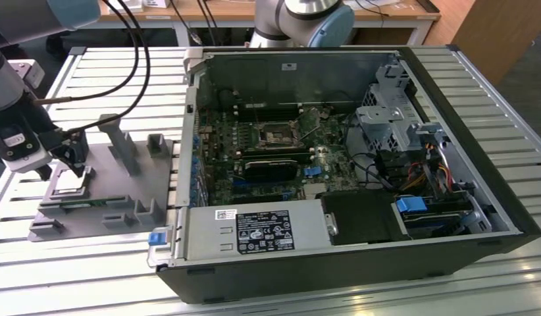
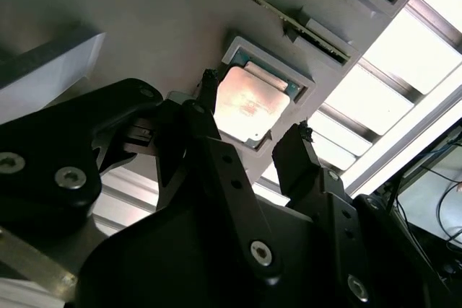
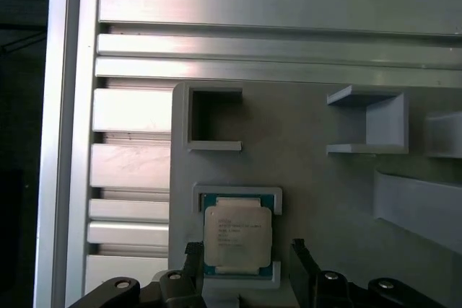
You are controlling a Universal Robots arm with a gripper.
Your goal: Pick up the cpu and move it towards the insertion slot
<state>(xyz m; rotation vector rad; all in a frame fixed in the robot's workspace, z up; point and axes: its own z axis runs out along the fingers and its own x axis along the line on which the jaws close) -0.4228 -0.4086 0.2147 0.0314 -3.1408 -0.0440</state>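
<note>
Gripper (image 1: 71, 157) low over grey fixture plate (image 1: 99, 181), at 9 o'clock of open computer case (image 1: 481, 197) in exterior view. Fingers (image 3: 193, 261) spread wide, one each side of cpu (image 3: 237, 234), gap on both sides in first wrist view; nothing held. Cpu flat in shallow square nest of plate, silver top up, between fingertips in both wrist views. Insertion slot (image 1: 278, 137) on green motherboard (image 1: 328, 148) inside case, at 3 o'clock from gripper, well apart. Plate and case rest on slatted aluminium table (image 1: 121, 72).
</note>
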